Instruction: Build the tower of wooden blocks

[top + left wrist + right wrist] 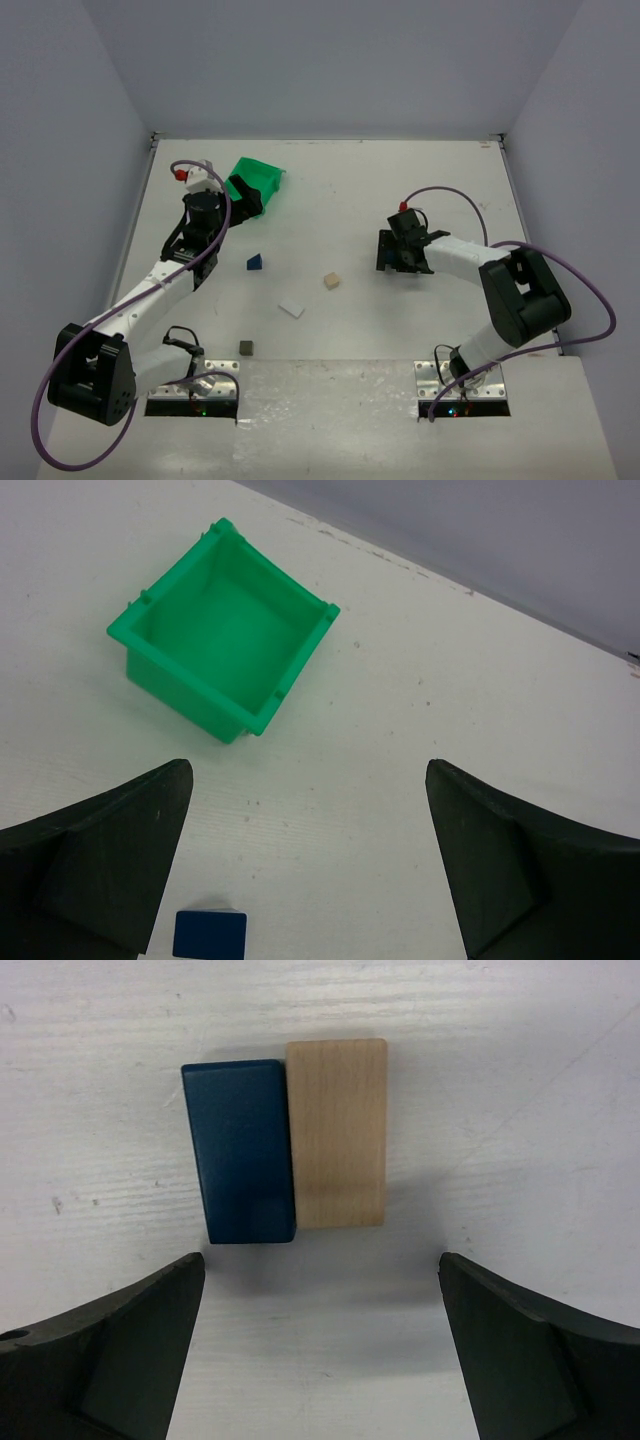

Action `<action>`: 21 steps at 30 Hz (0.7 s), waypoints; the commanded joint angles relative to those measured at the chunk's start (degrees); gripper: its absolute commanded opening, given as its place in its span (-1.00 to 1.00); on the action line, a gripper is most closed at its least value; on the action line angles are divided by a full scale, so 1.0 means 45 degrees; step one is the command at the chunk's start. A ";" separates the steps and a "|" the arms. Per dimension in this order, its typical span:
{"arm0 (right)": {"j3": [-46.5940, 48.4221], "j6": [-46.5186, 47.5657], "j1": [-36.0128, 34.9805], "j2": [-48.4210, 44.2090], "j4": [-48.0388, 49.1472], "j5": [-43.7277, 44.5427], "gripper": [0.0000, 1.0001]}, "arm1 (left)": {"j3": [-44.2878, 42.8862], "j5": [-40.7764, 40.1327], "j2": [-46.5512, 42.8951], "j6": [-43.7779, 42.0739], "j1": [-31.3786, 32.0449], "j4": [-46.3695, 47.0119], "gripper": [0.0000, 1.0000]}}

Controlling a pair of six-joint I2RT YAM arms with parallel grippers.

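On the table point(520, 1080), wood block tower point(286, 1142), blue block point(240, 1150) against tan block point(337, 1132)

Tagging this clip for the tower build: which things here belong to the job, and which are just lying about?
Job: blue wedge, tan cube, white slab, dark cube; blue block and tan block, side by side.
Lying about: green bin.
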State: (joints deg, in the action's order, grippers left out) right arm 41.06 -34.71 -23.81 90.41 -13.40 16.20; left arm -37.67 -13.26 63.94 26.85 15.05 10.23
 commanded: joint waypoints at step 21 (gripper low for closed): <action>0.2001 -0.1341 -0.0001 0.2018 0.0204 0.1646 0.51 | -0.0535 0.0037 -0.0104 -0.0200 0.0191 0.0734 1.00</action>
State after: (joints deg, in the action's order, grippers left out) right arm 49.21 -39.49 -23.81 98.76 -12.02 19.83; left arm -37.85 -13.06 63.94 26.74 15.35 10.53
